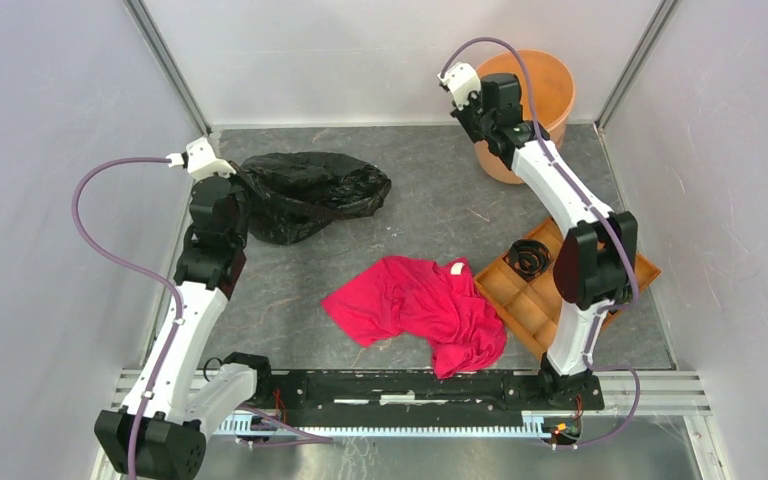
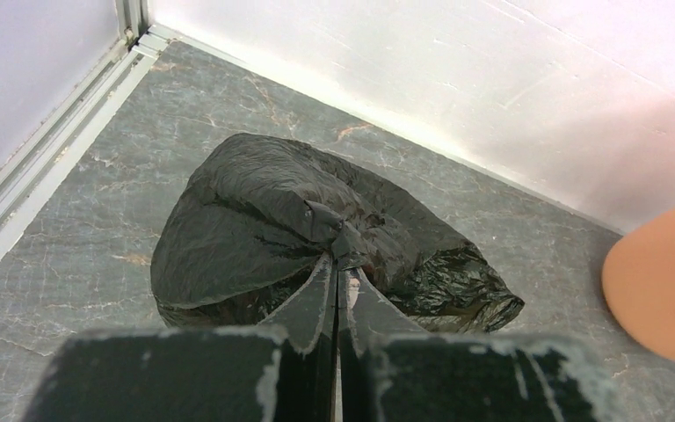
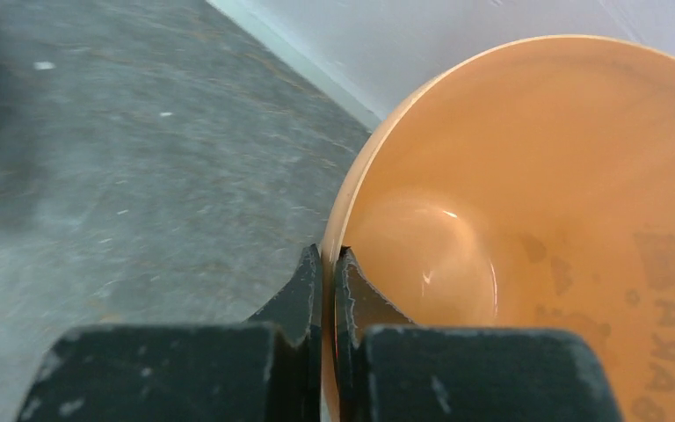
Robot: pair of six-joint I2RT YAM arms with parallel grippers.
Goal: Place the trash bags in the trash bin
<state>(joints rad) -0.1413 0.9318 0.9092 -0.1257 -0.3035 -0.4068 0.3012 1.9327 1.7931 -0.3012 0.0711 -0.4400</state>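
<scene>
1. Overhead, two robot arms stand at the near edge of a grey, marbled table [image 1: 430,215] enclosed by pale walls.
2. A crumpled, glossy black trash bag [image 1: 310,192] lies on the table at the far left, near the back wall.
3. The left gripper [image 2: 338,262] is clamped on a raised fold at the left end of the bag. Its two black fingers meet, with the plastic gathered at their tips. The rest of the bag rests on the table.
4. A round, pale-orange trash bin [image 1: 545,85] stands upright in the far right corner, well apart from the bag.
5. The right gripper [image 3: 327,257] is pinched on the left side of the bin's rim. One finger is outside the wall and one inside, and the thin rim runs into the narrow gap between them.
6. The right wrist view looks down into the bin, showing its shiny orange inner wall and floor.
7. A bright red cloth [image 1: 420,305] lies bunched near the front middle of the table, between the two arms.
8. A flat brown tray [image 1: 522,302] with compartments sits just right of the cloth. The two touch.
9. A black coiled object [image 1: 530,258] lies in one of the tray's far compartments.
10. The right arm reaches over the tray toward the bin.
</scene>
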